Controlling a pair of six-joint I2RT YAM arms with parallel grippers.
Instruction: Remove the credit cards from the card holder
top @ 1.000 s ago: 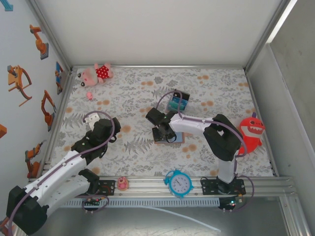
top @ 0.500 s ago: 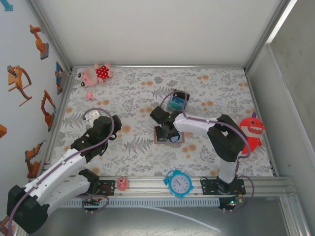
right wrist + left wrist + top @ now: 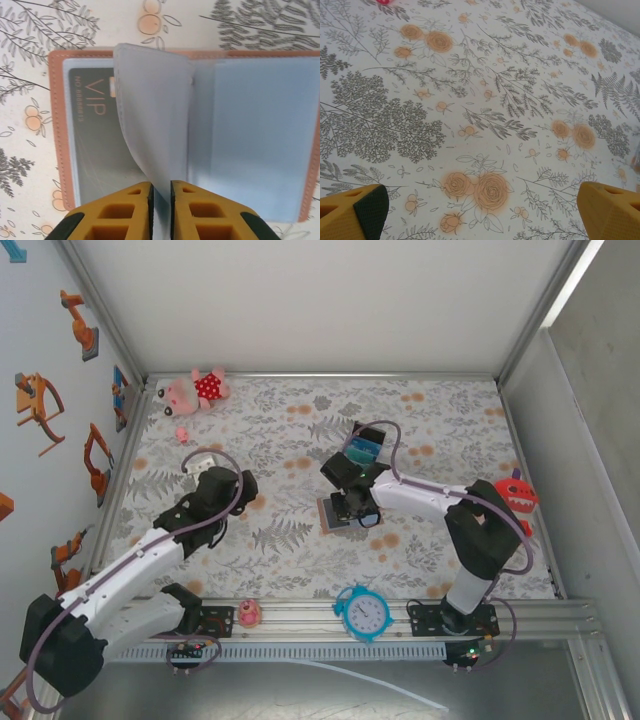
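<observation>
Blue clock (image 3: 364, 613) sits on the near rail and is taken as the reference. Just beyond the clock and a little left, the card holder (image 3: 250, 125) lies open and flat on the floral surface (image 3: 280, 430). It has a tan-brown leather rim with a stitched edge and blue-grey translucent pockets inside. Its left pocket holds a dark grey card (image 3: 95, 145) lettered VIP. A middle pocket leaf (image 3: 155, 110) stands up and curls over, and its lower edge runs down between the fingers of the right end effector (image 3: 160, 189), which is narrow and pinched on that leaf. The right pocket holds no card. Well left of the clock and farther out, the left end effector (image 3: 482, 215) has its fingers wide apart over the floral print. Farther from the clock than the card holder is a small black box (image 3: 363, 448) with teal cards. Right of the clock and farther back is a red shark toy (image 3: 512, 502). Farthest from the clock, back left, is a pink plush toy (image 3: 196, 390) in red.
</observation>
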